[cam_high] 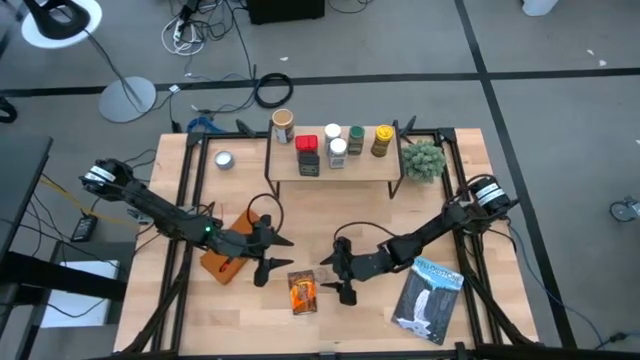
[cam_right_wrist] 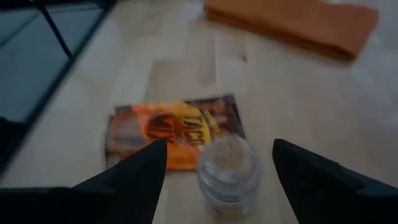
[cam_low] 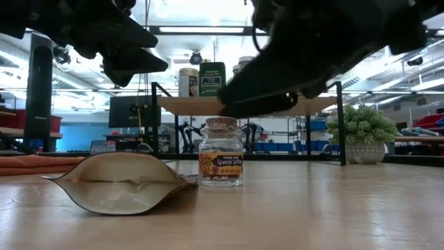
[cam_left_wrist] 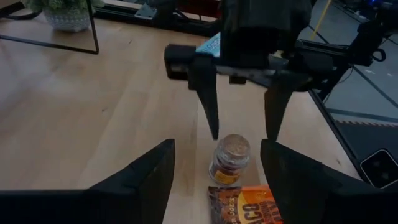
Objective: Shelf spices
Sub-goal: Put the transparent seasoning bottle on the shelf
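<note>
2 end effectors face each other low over the front of the wooden desk (cam_high: pixel 470 160), with a small clear glass jar with a cork lid and orange label (cam_low: pixel 220 161) standing upright between them. The right end effector (cam_left_wrist: pixel 241 132) hangs open, its 2 dark fingers straddling the jar without touching it; the left end effector (cam_right_wrist: pixel 217 165) is also spread wide and holds nothing, the jar sitting just ahead of its fingertips. A flat orange foil spice packet (cam_high: pixel 303 292) lies on the desk right beside the jar.

To do this step well, I judge the right end effector should sink until its pads flank the glass body below the cork, centre, then close gently so the jar stays upright, avoiding the packet. The wooden-topped shelf with black legs (cam_high: pixel 333 172) stands well beyond, already carrying 7 containers.
</note>
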Action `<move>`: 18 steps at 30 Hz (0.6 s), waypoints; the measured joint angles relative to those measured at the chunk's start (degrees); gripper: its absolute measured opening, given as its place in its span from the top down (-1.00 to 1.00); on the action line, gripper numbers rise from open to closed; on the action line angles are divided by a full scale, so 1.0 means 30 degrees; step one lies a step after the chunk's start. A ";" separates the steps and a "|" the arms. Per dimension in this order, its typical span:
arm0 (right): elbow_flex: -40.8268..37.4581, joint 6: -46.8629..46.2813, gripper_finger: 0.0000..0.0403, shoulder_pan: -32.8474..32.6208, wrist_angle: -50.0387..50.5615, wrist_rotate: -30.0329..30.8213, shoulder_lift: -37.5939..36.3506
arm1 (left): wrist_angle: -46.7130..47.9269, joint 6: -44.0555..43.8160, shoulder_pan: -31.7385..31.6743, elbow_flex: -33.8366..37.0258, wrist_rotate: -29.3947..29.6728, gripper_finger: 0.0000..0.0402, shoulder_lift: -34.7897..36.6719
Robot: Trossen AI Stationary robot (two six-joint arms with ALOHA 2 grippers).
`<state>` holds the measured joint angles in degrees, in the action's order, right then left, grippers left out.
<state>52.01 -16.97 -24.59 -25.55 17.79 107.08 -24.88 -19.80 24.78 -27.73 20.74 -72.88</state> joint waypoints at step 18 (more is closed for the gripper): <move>0.0838 0.0117 0.14 0.0394 0.0109 0.0151 0.1830 | 0.0145 -0.0125 0.0041 0.0004 -0.0520 -0.20 -0.0007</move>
<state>54.52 -16.62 -23.41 -25.23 18.24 112.57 -24.44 -20.18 24.91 -27.71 19.18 -72.90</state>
